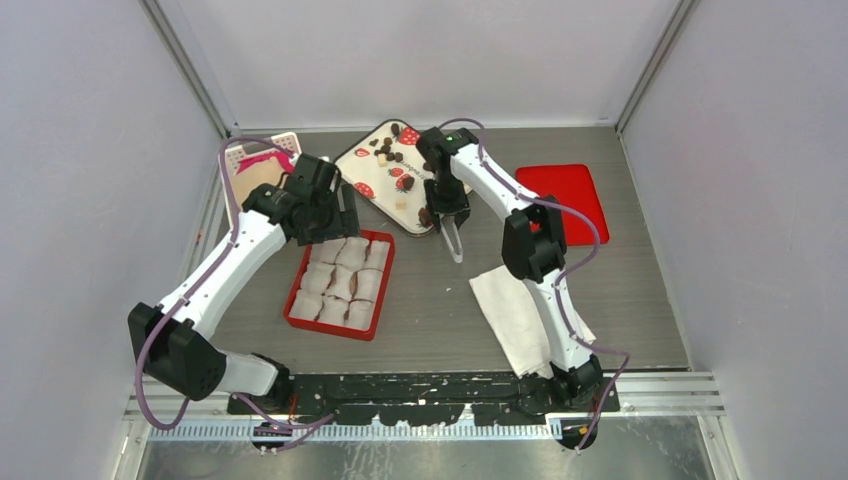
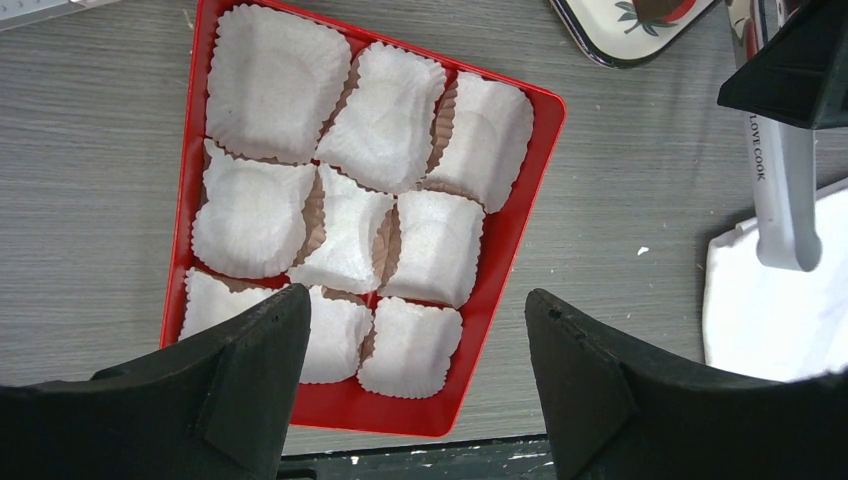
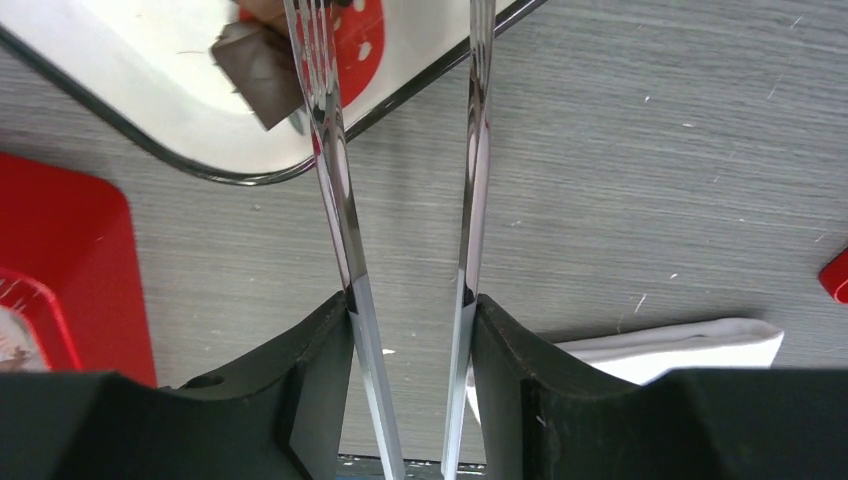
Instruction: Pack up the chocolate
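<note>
- The chocolate (image 1: 388, 153) is scattered on the strawberry-print tray (image 1: 372, 172) at the back of the table (image 1: 430, 300): small dark brown bits and a few pale ones.
- The right gripper (image 3: 412, 305) is over the near edge of that tray. It's clamped on a pair of metal tongs (image 3: 335, 200), one black finger pressing on each blade.
- The blades stand apart and reach out over the tray's rim. Their tips run out of the wrist view, so I can't see what they meet.
- One dark piece (image 3: 262, 70) lies on the tray right against one blade, on its outer side. I can't tell whether they touch.
- The left gripper (image 2: 415, 310) hovers above the red box (image 2: 505, 240), jaws spread wide with nothing between them.
- The box sits on the table in front of the tray. It holds nine white crinkled cups (image 2: 275, 80) in three rows of three, packed tight and a bit askew.
- From above, the tongs hang between the box and a white napkin (image 1: 515, 310) that lies to the right, near the right arm's base.
- A red lid (image 1: 565, 200) lies flat at the right, well apart from the box.
</note>
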